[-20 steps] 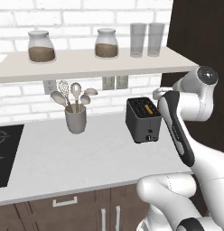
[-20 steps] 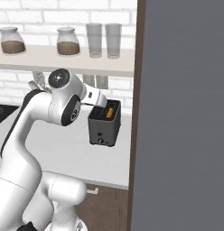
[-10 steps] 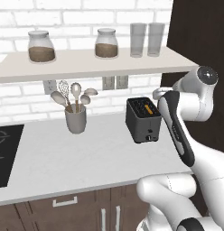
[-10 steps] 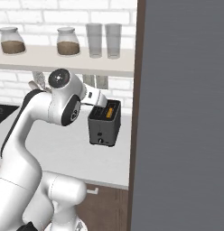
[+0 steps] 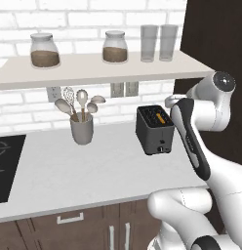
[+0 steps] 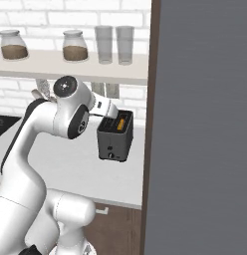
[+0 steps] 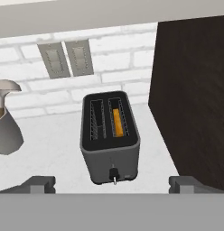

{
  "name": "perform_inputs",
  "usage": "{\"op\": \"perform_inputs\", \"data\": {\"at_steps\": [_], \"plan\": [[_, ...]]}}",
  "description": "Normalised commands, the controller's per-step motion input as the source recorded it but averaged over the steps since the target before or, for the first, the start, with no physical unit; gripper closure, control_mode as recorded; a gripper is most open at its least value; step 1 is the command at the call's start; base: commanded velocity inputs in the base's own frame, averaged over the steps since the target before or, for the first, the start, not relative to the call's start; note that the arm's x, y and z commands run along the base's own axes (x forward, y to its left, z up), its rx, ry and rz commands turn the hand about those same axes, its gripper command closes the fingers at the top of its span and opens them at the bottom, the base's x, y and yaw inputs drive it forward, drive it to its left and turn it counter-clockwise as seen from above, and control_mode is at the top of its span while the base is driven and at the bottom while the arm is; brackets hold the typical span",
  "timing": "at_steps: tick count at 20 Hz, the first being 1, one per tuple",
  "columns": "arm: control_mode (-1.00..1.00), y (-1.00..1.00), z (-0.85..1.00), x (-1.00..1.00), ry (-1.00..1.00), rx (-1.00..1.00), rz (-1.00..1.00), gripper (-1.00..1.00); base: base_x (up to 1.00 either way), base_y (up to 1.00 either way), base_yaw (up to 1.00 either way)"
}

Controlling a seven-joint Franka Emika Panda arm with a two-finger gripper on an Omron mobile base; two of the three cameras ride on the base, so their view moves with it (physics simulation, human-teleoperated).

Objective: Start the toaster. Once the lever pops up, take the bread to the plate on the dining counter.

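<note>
The dark grey toaster [image 5: 154,130] [image 6: 115,137] stands on the white kitchen worktop next to a dark tall cabinet. In the hand view the toaster [image 7: 111,146] lies straight ahead and below. An orange-tan edge of the bread [image 7: 117,122] shows in its right slot, and the left slot looks empty. A small lever [image 7: 114,174] sticks out low on its front. My gripper [image 7: 113,184] hovers above and in front of the toaster, open wide with nothing between its fingers. In the right base view the hand [image 6: 106,108] reaches over the toaster's top. The plate and the dining counter are out of view.
A grey utensil cup [image 5: 82,130] with spoons and a whisk stands left of the toaster. Above runs a shelf [image 5: 93,68] with jars and glasses. The dark cabinet side [image 7: 190,99] rises close on the toaster's right. A black cooktop [image 5: 6,168] lies far left.
</note>
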Motion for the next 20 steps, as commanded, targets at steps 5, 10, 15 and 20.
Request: {"op": "perform_inputs", "data": {"at_steps": [5, 10, 15, 20], "plan": [[-1.00, 0.00, 0.00, 0.00, 0.00, 0.00, 0.00, -1.00, 0.00, 0.00, 0.00], [-1.00, 0.00, 0.00, 0.00, 0.00, 0.00, 0.00, -1.00, 0.00, 0.00, 0.00], [-1.00, 0.00, 0.00, 0.00, 0.00, 0.00, 0.00, -1.00, 0.00, 0.00, 0.00], [-1.00, 0.00, 0.00, 0.00, 0.00, 0.00, 0.00, -1.00, 0.00, 0.00, 0.00]]}}
